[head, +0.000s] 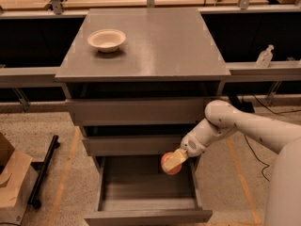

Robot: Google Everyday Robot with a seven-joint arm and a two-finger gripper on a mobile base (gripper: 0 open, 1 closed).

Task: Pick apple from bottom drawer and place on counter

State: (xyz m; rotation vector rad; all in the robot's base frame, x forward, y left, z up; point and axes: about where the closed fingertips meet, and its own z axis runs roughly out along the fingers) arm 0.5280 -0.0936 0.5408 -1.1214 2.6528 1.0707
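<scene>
Grey cabinet (136,111) w/ three drawers sits mid-frame; all places below are given relative to it. Far L of the cabinet, on the speckled floor, is a brown cardboard box (10,185), partly cut by the frame edge. Between box and cabinet a black bar (44,171) lies slanted on the floor.

On the cabinet's tabletop (155,46), toward its back-L corner, a shallow white bowl (106,40) stands upright. Top and middle drawers are pushed in. The bottom drawer (141,187) is pulled out toward the camera, grey floor showing.

The apple (170,169), red-orange, is at the drawer's back-R area, just under the middle drawer front. It sits between the jaws, which are closed on it to approx the apple's own width. One yellowish finger (177,158) lies across its upper front; the other is hidden behind the fruit. The apple looks to be off the drawer floor, tho contact can't be ruled out from this angle.

The jaws are over the R side of the open drawer, at the end of a white arm (244,126) reaching in from the cabinet's R. Its elbow is just beside the cabinet's R edge, level w/ the top drawer.

Behind and R of the cabinet a small clear bottle (265,56) stands on a grey ledge (282,68). A dark cable (249,147) trails on the floor R of the cabinet.
</scene>
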